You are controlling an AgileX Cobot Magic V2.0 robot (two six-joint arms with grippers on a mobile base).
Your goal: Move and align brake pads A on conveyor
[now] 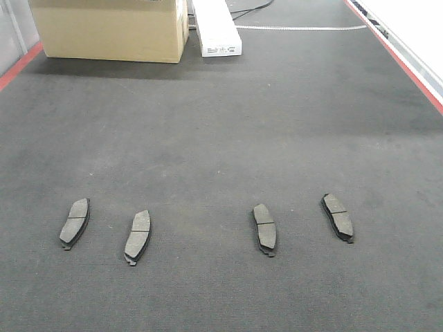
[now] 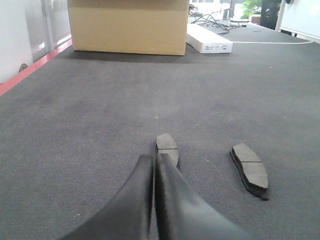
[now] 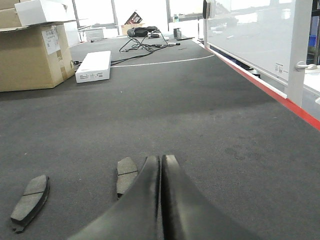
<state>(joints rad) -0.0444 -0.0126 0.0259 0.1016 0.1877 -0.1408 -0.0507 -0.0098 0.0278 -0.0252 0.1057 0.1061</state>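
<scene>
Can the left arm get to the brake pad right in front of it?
Probably yes. The left tool is shut, just behind that brake pad, with another pad close by on its right. It must open first.

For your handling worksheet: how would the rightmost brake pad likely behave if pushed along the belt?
The rightmost pad lies flat and low, so it would likely slide, not roll or tip. The belt looks felt-like, so expect drag. Pushed off-centre, its long curved shape would probably turn.
</scene>
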